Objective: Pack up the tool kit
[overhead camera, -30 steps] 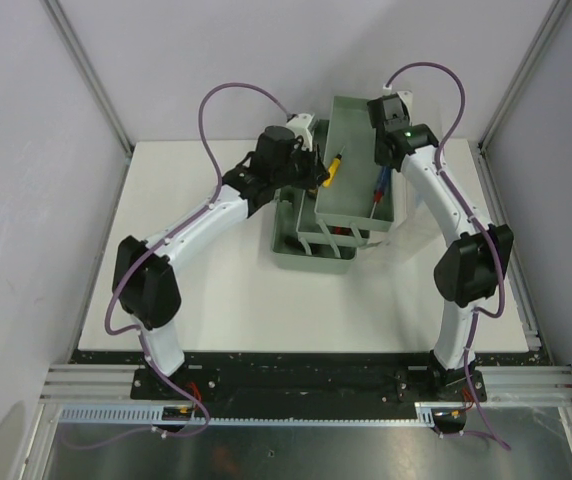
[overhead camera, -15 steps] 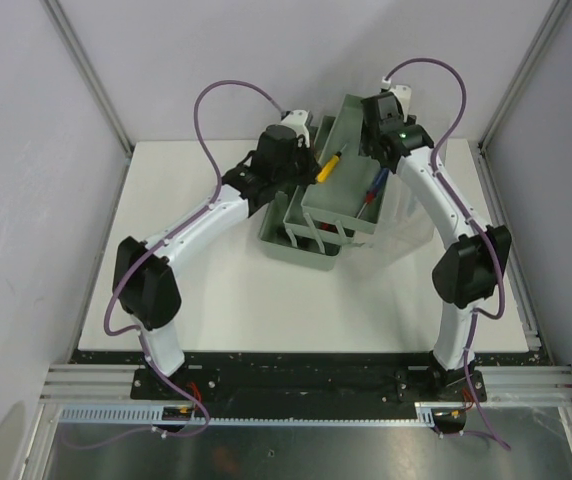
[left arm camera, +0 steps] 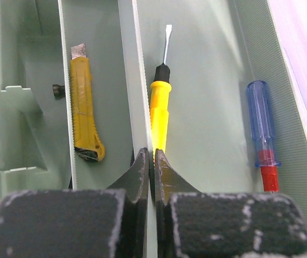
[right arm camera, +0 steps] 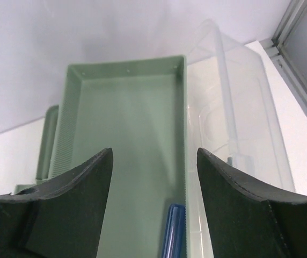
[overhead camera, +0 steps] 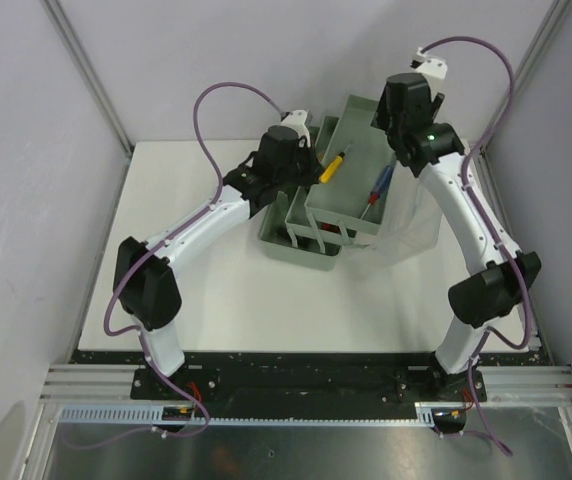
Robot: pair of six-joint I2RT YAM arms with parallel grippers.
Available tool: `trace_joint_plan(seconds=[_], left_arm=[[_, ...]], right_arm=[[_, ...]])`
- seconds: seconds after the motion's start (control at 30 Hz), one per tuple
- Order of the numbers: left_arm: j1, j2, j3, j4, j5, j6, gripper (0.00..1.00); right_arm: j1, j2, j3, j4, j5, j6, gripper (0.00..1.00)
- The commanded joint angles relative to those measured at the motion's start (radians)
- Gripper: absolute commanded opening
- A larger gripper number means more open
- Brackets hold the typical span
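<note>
The left pincer (left arm camera: 152,161) pinched the side wall of the inner tray (left arm camera: 210,64); the right pincer (right arm camera: 154,180) hung spread above it, blue screwdriver (left arm camera: 160,113) below.

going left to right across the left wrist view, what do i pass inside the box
yellow utility knife → tray wall → yellow-handled screwdriver → blue-and-red screwdriver
</note>
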Motion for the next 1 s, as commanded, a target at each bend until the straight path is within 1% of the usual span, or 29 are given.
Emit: trace_joint_plan(seconds=[0.0, 0.1, 0.27, 0.33, 0.4, 0.53, 0.73, 0.97], left_arm=[[0.009, 0.016, -0.002, -0.076, -0.012, -0.017, 0.00], [0.018, 0.018, -0.009, -0.079, 0.001, -0.031, 0.00], [0.040, 0.011, -0.039, -0.085, -0.014, -0.043, 0.00], [0.049, 0.007, -0.051, -0.091, -0.032, -0.044, 0.00], [0.057, 0.006, -0.060, -0.096, -0.044, -0.037, 0.00], [0.072, 0.008, -0.081, -0.102, -0.046, -0.031, 0.00], [0.078, 0.006, -0.098, -0.102, -0.054, -0.027, 0.00], [0.089, -0.011, -0.107, -0.103, -0.069, -0.019, 0.00]], right_arm=[[-0.085, -0.139, -0.015, 0.037, -0.012, 0.069, 0.67], [-0.237, -0.229, -0.110, 0.016, -0.111, 0.139, 0.62], [-0.494, -0.347, -0.362, 0.017, -0.281, 0.205, 0.57], [-0.548, -0.361, -0.449, 0.020, -0.328, 0.211, 0.57], [-0.574, -0.349, -0.526, 0.029, -0.388, 0.213, 0.57], [-0.561, -0.272, -0.604, 0.052, -0.545, 0.209, 0.56], [-0.478, -0.231, -0.615, 0.157, -0.695, 0.220, 0.55], [-0.366, -0.260, -0.615, 0.267, -0.738, 0.238, 0.55]])
